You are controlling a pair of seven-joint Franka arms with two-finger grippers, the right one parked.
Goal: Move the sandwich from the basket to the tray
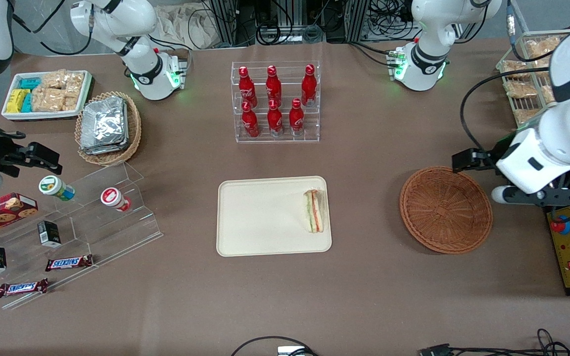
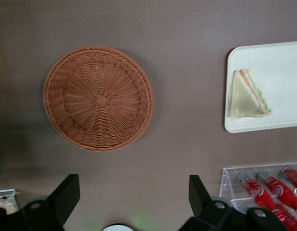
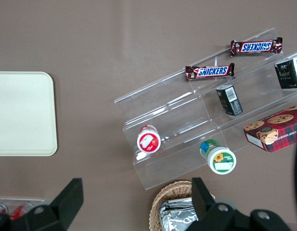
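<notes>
The left arm reaches in from the working arm's end of the table, its wrist raised high and pointing straight down, the gripper (image 2: 130,195) hanging with fingers (image 2: 66,192) spread wide, holding nothing.

This was a robotics lab dressed as a snack shop. Loose cables (image 1: 285,20) ran along the top edge of the front view. An emergency-stop box (image 1: 569,247) sat at the working arm's end of the table (image 1: 389,296). The gripper (image 2: 131,192) hung near the basket (image 1: 446,210), fingers spread. Cola bottles (image 1: 275,99) and Snickers bars (image 1: 69,262) stood on clear display racks.
</notes>
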